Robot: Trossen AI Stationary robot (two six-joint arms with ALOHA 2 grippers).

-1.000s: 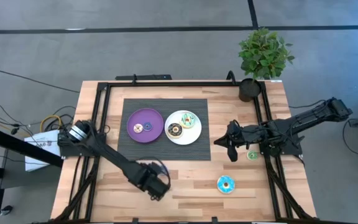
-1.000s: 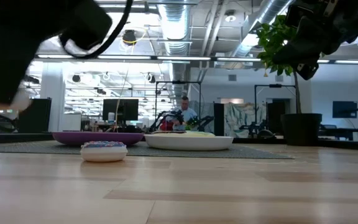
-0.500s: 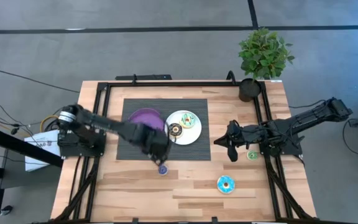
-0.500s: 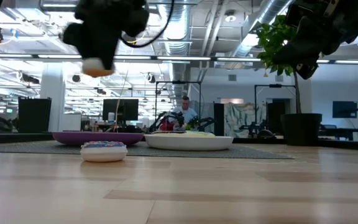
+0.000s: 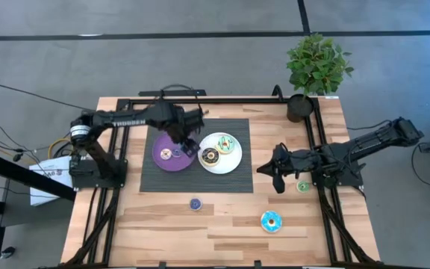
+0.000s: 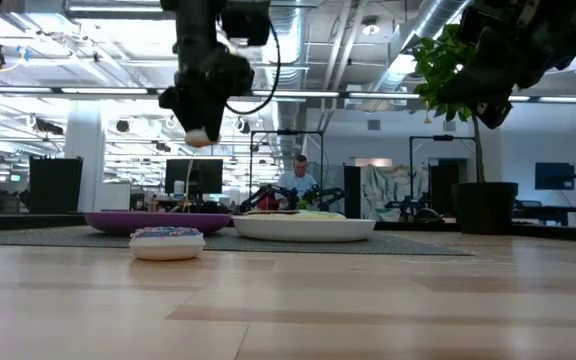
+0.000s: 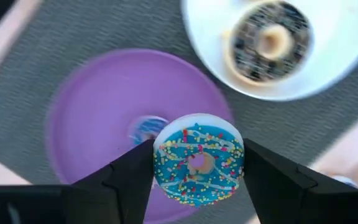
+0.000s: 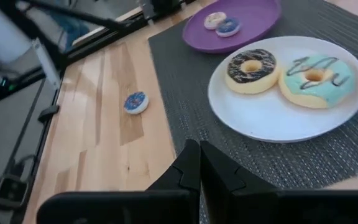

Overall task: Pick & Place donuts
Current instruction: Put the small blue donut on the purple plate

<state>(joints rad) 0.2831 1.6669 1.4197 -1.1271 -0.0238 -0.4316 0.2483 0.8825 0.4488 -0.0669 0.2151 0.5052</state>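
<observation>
Left gripper (image 7: 197, 165) clamps a blue sprinkled donut (image 7: 197, 163) above the purple plate (image 7: 92, 112); dropped from this height it may bounce onto the mat (image 7: 42, 56)

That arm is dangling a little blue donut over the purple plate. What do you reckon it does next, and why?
Probably lower it a little and let go. The left claw holds the blue sprinkled donut above the purple plate, which already carries small donuts, while the white plate has the bigger ones. The right claw waits shut.
</observation>
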